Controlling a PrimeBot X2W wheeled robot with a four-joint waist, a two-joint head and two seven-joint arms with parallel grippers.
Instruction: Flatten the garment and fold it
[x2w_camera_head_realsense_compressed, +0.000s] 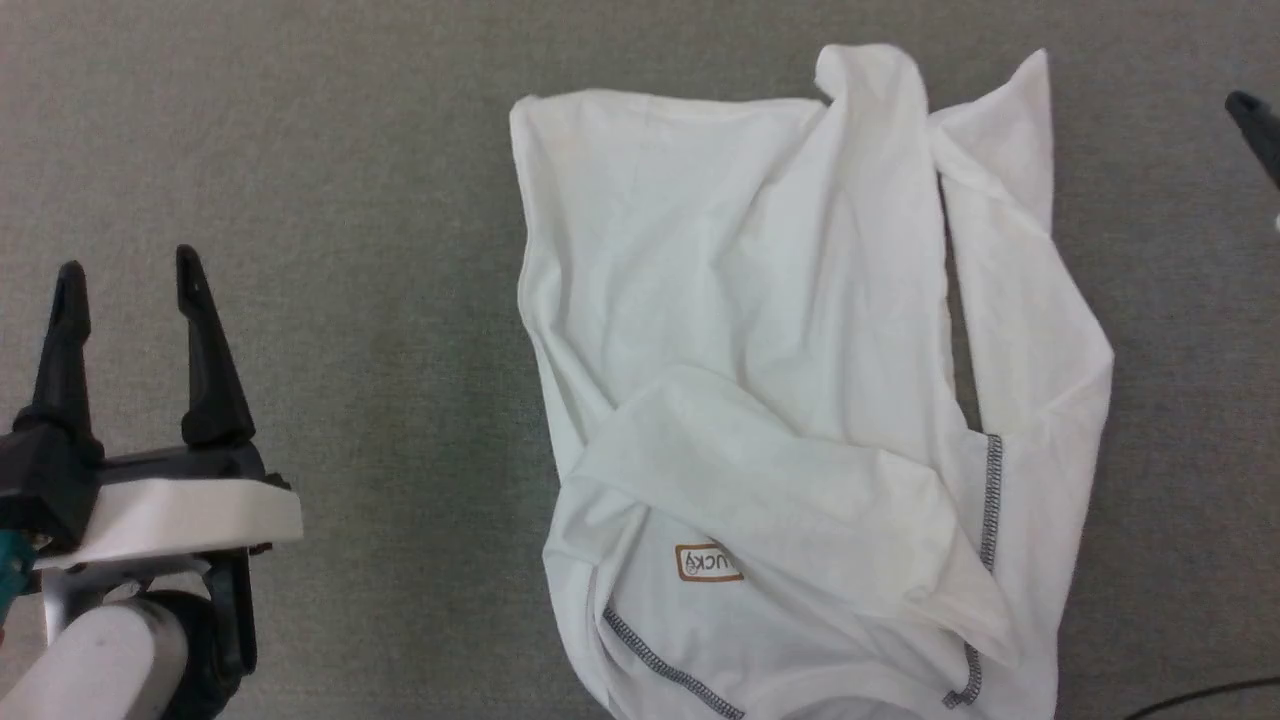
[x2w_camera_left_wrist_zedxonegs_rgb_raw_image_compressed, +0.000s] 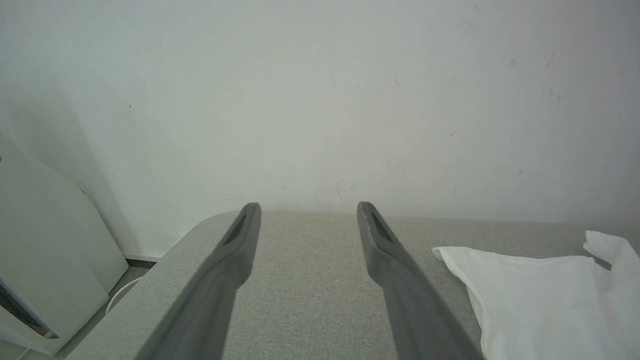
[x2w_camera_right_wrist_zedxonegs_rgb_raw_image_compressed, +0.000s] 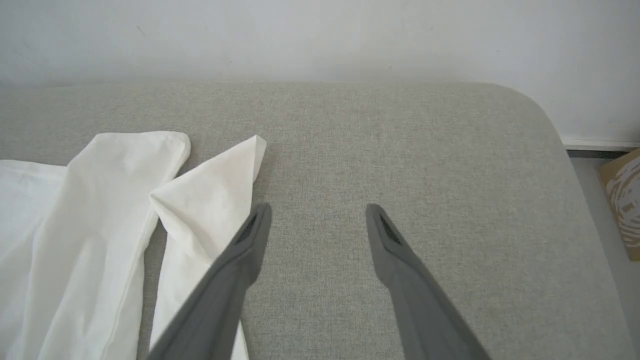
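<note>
Where the head view looks down, the garment (x2w_camera_head_realsense_compressed: 760, 330) lies rumpled and doubled over on the grey padded surface (x2w_camera_head_realsense_compressed: 300, 200); the left gripper (x2w_camera_head_realsense_compressed: 130, 262) hangs well apart, jaws spread, empty. The left wrist view puts a cloth corner near that gripper. The right wrist view shows the right gripper (x2w_camera_right_wrist_zedxonegs_rgb_raw_image_compressed: 317, 210) wide, empty, one finger perhaps over a cloth tip. Thin and limp, the garment should crease easily; stitched hems look surest to pinch.

Garment (x2w_camera_head_realsense_compressed: 780, 330): thin matt white cloth, creased. Table (x2w_camera_head_realsense_compressed: 330, 200): grey woven fabric, rough.
</note>
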